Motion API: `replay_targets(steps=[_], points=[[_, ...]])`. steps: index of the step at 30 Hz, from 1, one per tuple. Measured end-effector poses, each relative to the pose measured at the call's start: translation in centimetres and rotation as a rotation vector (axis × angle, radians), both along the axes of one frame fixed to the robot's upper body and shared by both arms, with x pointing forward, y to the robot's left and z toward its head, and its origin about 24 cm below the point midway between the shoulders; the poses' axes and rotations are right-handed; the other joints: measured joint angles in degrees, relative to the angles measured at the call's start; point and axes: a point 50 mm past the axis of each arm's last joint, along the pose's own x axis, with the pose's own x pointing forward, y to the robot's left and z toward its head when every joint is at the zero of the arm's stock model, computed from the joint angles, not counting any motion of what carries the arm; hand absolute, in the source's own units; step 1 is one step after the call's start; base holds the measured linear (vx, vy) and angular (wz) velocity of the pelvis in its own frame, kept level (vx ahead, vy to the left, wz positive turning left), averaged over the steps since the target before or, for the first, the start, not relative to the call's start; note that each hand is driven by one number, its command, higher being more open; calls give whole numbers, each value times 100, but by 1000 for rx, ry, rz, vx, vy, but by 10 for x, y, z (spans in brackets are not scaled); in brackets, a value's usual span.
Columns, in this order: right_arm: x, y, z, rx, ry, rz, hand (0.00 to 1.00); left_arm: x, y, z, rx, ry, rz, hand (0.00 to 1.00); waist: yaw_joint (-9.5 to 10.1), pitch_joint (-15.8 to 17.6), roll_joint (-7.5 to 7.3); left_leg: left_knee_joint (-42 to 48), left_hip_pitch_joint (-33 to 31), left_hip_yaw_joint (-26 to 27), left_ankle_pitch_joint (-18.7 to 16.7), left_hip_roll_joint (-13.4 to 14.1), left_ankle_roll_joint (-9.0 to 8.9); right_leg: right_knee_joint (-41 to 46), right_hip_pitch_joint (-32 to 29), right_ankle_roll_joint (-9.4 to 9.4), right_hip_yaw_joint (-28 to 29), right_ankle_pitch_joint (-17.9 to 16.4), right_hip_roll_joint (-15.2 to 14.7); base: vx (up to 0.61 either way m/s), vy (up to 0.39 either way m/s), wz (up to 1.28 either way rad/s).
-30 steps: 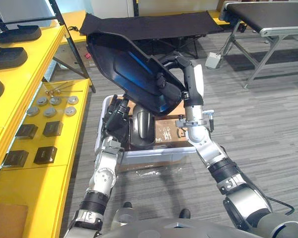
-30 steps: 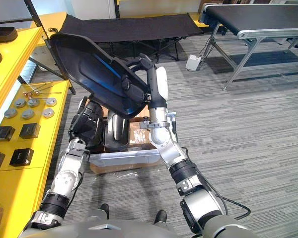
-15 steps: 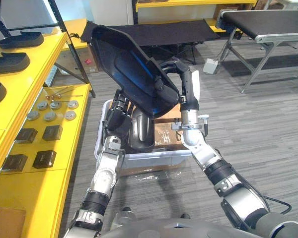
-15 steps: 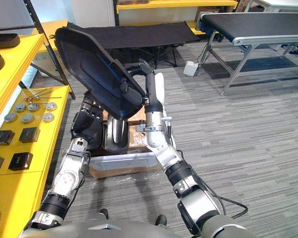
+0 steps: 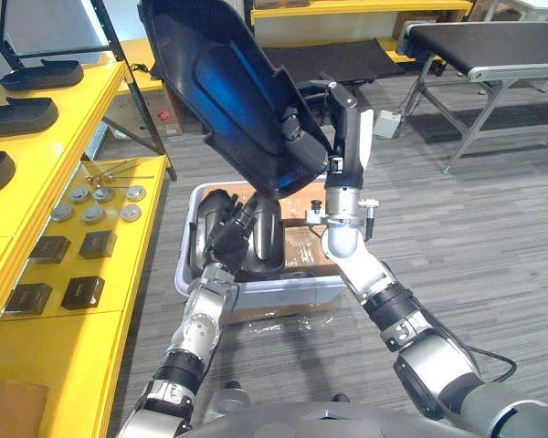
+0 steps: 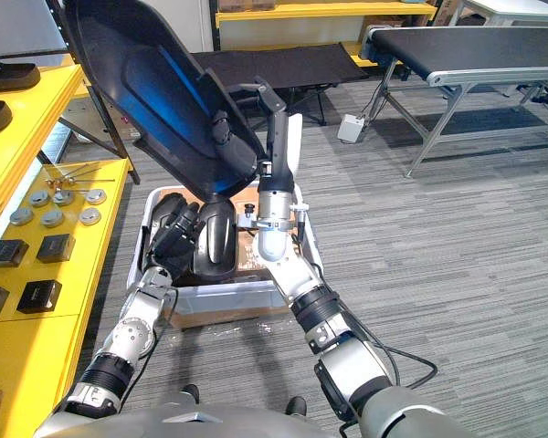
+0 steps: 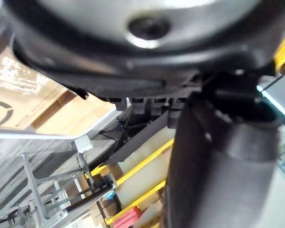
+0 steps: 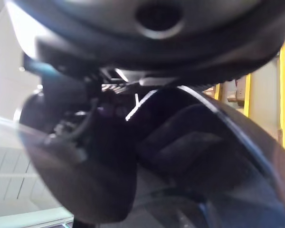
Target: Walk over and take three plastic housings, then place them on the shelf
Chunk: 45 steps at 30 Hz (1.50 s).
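Housing [image 5: 224, 87], large black plastic shell, raised at 12 o'clock in left eye view, its lower rim gripped by right hand [image 5: 342, 146] at 1 o'clock, fingers curled round the edge. Just off centre toward 9 o'clock, left hand [image 5: 221, 230] above grey bin [image 5: 256, 292], over the housings inside. Farther out at 9 o'clock, yellow shelf [image 5: 64, 351].

Right eye view: same layout, raised shell at 11 o'clock.

Left wrist view: fingers' spread unclear, cannot tell.

Right wrist view: dark shell close against curled fingers.
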Motion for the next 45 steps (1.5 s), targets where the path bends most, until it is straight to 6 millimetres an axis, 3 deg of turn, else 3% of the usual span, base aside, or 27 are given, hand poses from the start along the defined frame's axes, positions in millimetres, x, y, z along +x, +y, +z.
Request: replay_targets(steps=[9, 17, 30, 37, 45], points=[[2, -3, 1, 2, 2, -4, 0, -3, -1, -3, -27, -91, -26, 100, -4, 4, 12, -85, 46, 15, 31, -3, -11, 0, -4, 0, -4, 0, 0, 0, 0, 0], [5, -17, 4, 28, -9, -52, 0, -5, 9, 5, -237, -312, 14, 100, -4, 10, 45, -280, 146, 39, 123, -10, -14, 0, -1, 1, -7, -2, 2, 0, 0, -1], [3, -25, -13, 6, 46, -43, 0, -14, 4, 20, -227, -541, -150, 100, -17, 6, 62, -436, 225, 63, 192, -17, -15, 0, -2, 3, 2, -3, 1, 0, 0, 0], [1, -13, -16, -40, 68, 52, 0, -15, -12, 17, -98, -443, -239, 100, -2, 0, 113, -471, 241, 58, 208, -20, -15, 0, -2, 3, -1, -3, 1, 0, 0, 0], [-5, 11, -30, -130, 124, 154, 0, -13, -4, 8, -8, -189, -58, 100, 16, -5, 142, -471, 208, -1, 214, -22, -19, 0, 3, 0, -56, -8, 0, -3, 2, 3]])
